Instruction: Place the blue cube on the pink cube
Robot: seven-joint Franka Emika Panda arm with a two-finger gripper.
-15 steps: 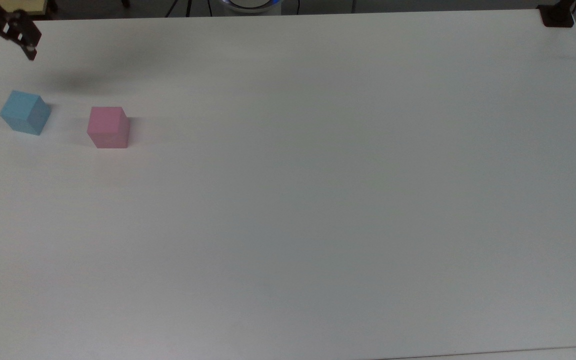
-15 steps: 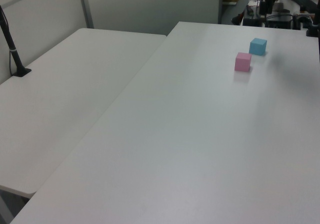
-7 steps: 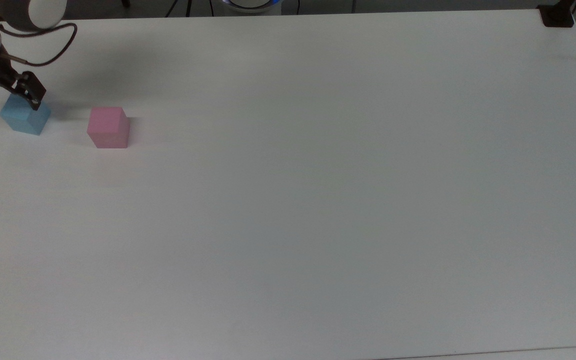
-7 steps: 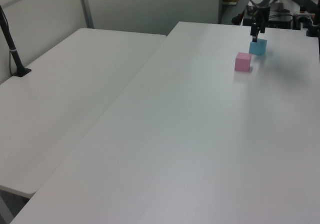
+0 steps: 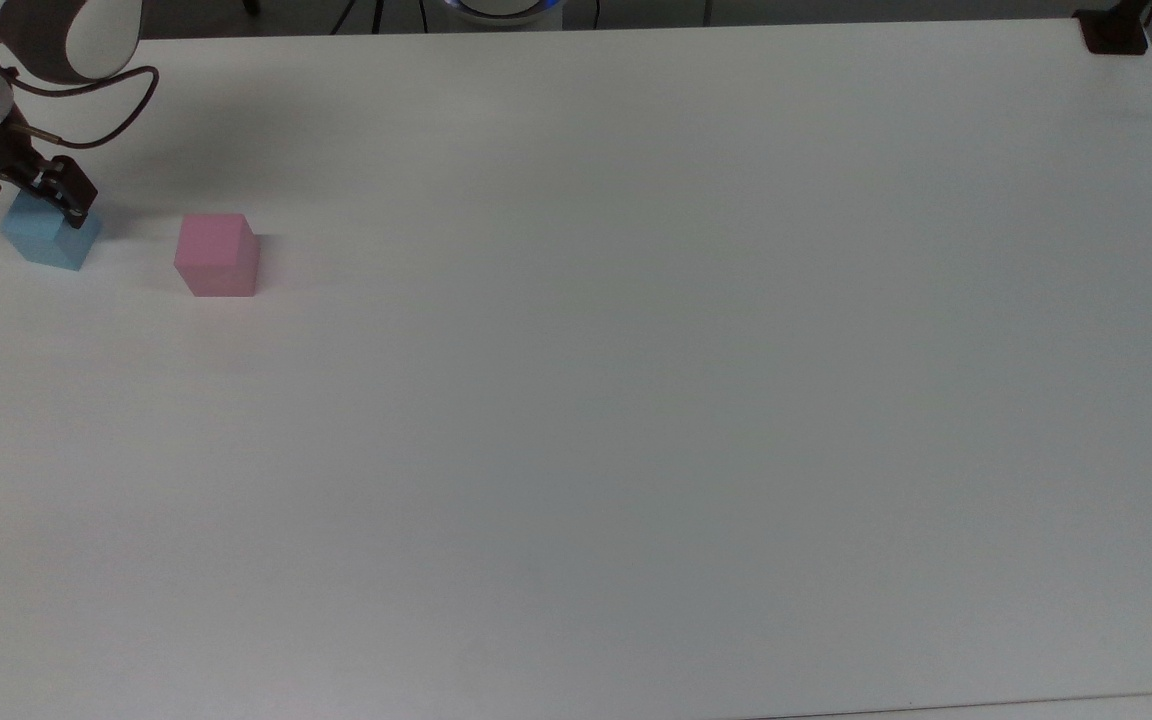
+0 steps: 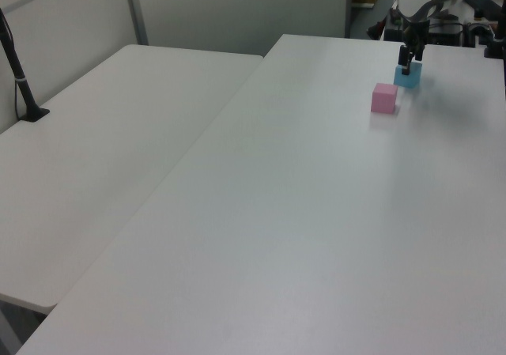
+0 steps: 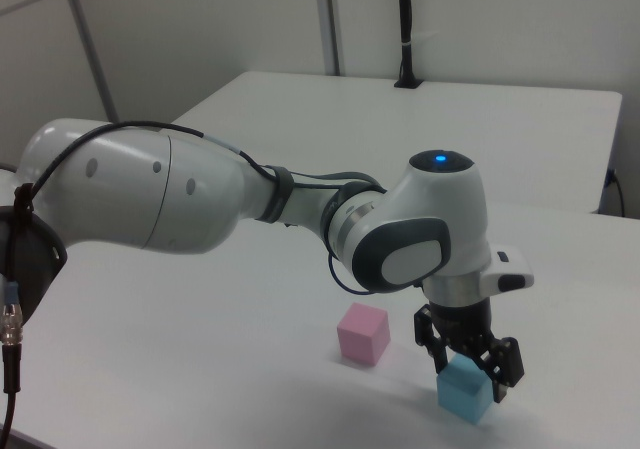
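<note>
Blue cube [image 7: 464,390] sits between wide-spread jaws of the gripper [image 7: 470,367] — close squarely on opposite faces, then lift toward the pink cube [image 7: 362,334] at its 10 o'clock in the right view.

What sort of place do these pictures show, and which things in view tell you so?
Probably a robotics lab or test room: a robot arm works at bare white tables, its gripper over a blue cube beside a pink cube, with plain partition walls behind.

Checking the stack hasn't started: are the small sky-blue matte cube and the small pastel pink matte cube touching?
Apart. The top view shows bare white table between the small sky-blue matte cube and the small pastel pink matte cube; the right view shows that gap too.
</note>
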